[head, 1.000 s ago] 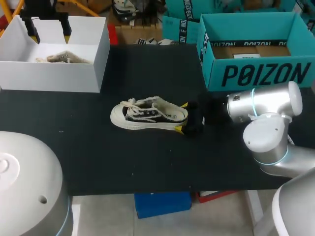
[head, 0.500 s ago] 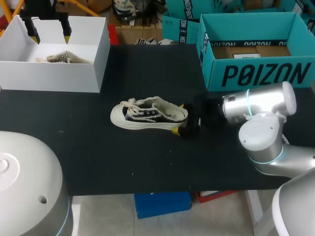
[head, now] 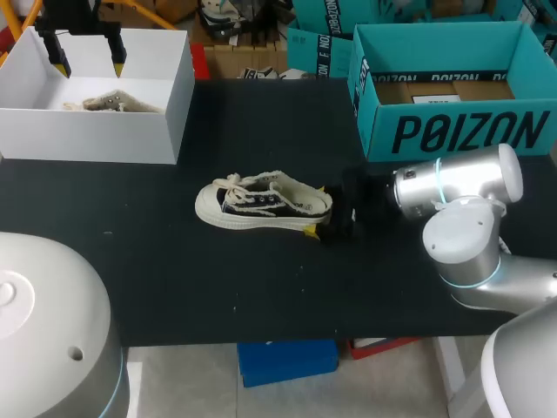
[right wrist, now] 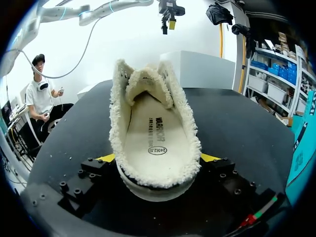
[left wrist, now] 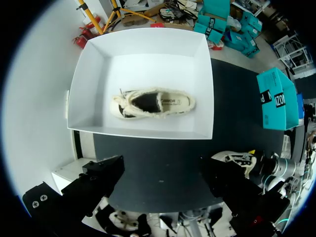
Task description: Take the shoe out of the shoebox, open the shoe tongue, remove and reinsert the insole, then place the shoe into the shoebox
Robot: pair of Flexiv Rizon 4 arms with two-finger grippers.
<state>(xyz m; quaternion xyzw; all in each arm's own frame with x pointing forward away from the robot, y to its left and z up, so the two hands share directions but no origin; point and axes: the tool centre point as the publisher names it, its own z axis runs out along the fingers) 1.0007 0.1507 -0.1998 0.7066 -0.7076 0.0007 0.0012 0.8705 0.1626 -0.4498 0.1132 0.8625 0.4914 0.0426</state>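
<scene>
Shoe (head: 261, 205) lies on its sole mid-tabletop (head: 261, 287), toe toward the left arm's side. Right pincer (head: 318, 208) sits at the heel, a yellow tip on each side, apparently pinching it, though contact is hard to confirm. Left pincer (head: 87, 63) hangs spread above the white box (head: 96, 135), which holds a second shoe (left wrist: 152, 102). Teal shoebox (head: 452, 131) stands at the far right.

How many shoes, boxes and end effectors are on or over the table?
Shoes: 2 (table shoe, boxed shoe)
Boxes: 2 (white box, teal box)
End effectors: 2 (left end effector, right end effector)
Total: 6
</scene>
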